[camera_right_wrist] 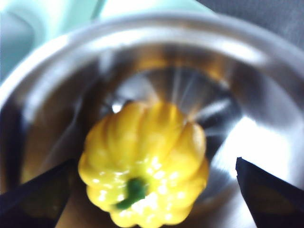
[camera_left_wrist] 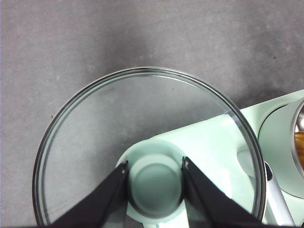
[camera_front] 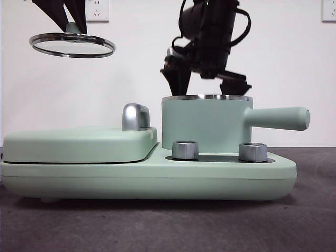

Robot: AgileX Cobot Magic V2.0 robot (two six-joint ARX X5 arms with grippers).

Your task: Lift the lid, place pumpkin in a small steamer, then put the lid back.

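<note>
Pumpkin (camera_right_wrist: 145, 164) sits inside the small steamer (camera_front: 205, 126), resting on the steel bottom, stem toward the camera. Not visible from the front; the pot wall hides it.

Right claw (camera_right_wrist: 152, 190) is just above the steamer mouth, jaws spread wide on either side of the pumpkin and clear of it, so it looks released. Left claw (camera_left_wrist: 154, 183) is clamped on the mint knob of the lid (camera_front: 72, 44), holding it high at left, well apart from the pot, above the flat green cover (camera_front: 79, 143) and its chrome handle (camera_front: 135, 116).

Step in hand, as I read it: get the right arm out, then re-lid.

- Lift the right claw straight up with jaws wide; don't clip the steel rim or drag the pumpkin.
- Lid hangs slightly tilted. Level it before descent.
- Only move the lid right once the right arm is clear, or they'll collide.
- Centre over the rim, then come down slowly. Pumpkin seems well below the rim, so seating should be fine.
</note>
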